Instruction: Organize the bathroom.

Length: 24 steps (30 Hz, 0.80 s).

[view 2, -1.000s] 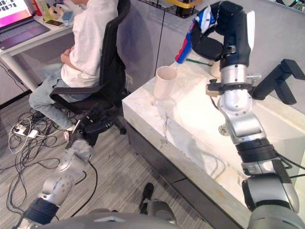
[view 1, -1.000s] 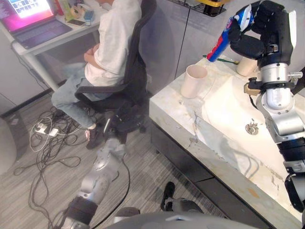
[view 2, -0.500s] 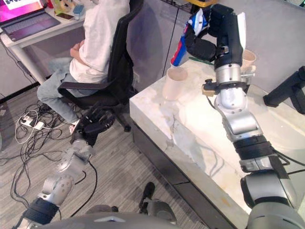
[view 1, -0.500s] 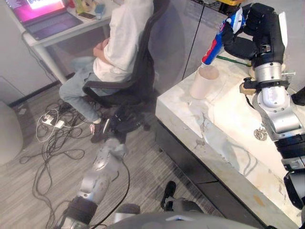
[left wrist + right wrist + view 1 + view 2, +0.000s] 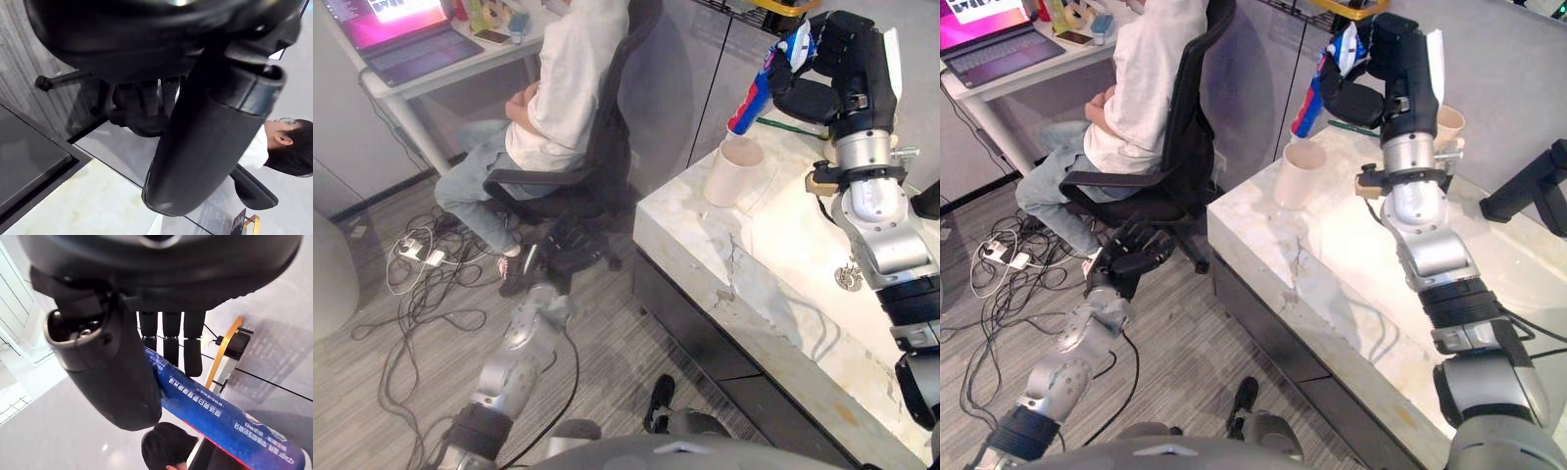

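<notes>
Since one second ago, the toothpaste tube has come down over the beige cup, upper right. Right hand grips the tube. Left hand, lower left, hangs with relaxed fingers.

The toothpaste tube is blue with a red stripe and white print. The cup below it is pale cream, and a second cup is beige. The counter is white marble with grey veins. The right hand is black, its back white. The floor is striped grey.
</notes>
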### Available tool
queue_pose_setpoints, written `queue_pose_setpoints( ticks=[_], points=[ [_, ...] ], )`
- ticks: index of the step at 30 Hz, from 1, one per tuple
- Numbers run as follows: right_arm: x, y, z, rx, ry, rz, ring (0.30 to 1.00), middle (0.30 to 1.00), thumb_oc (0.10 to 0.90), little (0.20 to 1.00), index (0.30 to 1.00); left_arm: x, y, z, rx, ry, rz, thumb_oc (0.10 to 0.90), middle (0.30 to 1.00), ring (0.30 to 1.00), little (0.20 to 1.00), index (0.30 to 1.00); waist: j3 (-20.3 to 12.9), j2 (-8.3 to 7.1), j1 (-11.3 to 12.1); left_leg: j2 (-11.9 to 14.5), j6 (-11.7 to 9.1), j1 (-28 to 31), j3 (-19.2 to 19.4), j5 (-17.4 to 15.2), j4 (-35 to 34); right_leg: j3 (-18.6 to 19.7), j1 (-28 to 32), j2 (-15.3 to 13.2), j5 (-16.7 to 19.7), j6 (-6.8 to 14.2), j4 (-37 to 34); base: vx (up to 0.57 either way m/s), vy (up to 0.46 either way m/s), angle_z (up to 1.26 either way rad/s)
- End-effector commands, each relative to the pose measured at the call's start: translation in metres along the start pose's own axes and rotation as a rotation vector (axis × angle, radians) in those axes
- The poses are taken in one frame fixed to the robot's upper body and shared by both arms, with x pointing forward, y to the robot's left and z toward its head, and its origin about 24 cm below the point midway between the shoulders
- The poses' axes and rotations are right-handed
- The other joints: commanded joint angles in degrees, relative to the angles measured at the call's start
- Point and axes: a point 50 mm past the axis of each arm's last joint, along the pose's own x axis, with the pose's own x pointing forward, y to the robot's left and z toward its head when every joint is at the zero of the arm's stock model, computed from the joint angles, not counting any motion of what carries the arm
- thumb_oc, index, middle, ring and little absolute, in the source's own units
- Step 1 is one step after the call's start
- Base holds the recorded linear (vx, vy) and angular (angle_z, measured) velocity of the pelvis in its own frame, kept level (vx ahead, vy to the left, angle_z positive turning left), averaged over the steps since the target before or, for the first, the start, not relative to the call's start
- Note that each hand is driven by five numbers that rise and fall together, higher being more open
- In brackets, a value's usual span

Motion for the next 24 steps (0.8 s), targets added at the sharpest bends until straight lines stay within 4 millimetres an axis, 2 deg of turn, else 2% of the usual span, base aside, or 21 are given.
queue_pose_setpoints(
  ticks=[1,11,24],
  points=[
    [0.023,-0.009,0.057,0.093,-0.29,-0.078,0.3,0.3,0.4,0.3,0.3,-0.001,-0.013,0.034,-0.006,-0.18,-0.116,0.8,0.9,0.9,0.9,0.9,-4.2,-2.75,-0.4,-1.8,-1.8,-3.9,4.2,8.8,6.0,0.6,5.3,-0.5,-4.1,4.8,-0.8,-0.04,0.012,-0.03],
    [0.016,0.0,0.073,0.126,-0.367,-0.034,0.3,0.3,0.4,0.3,0.3,0.0,-0.019,0.034,-0.012,-0.191,-0.116,0.8,0.9,0.9,0.9,0.9,-4.5,-2.71,-1.5,-1.7,-1.7,-4.4,5.1,8.4,6.8,1.9,5.4,-0.4,-4.3,4.7,-0.8,-0.04,0.012,-0.07],
    [0.009,0.019,0.043,0.163,-0.211,0.018,0.3,0.3,0.4,0.3,0.3,0.002,-0.018,0.036,-0.017,-0.196,-0.085,0.8,0.9,0.9,0.9,0.9,-4.3,-2.7,-0.8,-1.8,-1.5,-4.4,5.7,7.5,6.2,1.0,5.3,-1.1,-3.7,5.0,-1.3,-0.01,-0.004,-0.03]
  ],
)
